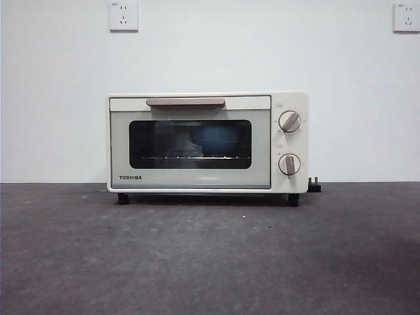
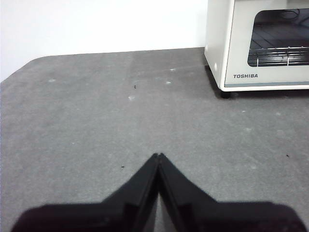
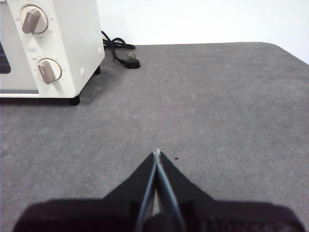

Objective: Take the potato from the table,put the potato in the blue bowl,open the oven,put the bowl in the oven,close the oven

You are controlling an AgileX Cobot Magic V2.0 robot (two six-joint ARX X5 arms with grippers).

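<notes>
The cream-white oven (image 1: 207, 142) stands at the back of the dark grey table (image 1: 210, 256) with its door closed. Through the dark glass the blue bowl (image 1: 216, 141) shows on the rack inside. The potato is hidden. My left gripper (image 2: 158, 155) is shut on nothing, low over bare table to one side of the oven (image 2: 260, 43). My right gripper (image 3: 157, 152) is also shut and empty, over bare table off the knob end of the oven (image 3: 53, 46). Neither arm appears in the front view.
A black power cord with its plug (image 3: 126, 60) lies on the table behind the oven's knob side; the plug (image 1: 315, 186) also peeks out in the front view. A white wall with two sockets (image 1: 123, 16) backs the table.
</notes>
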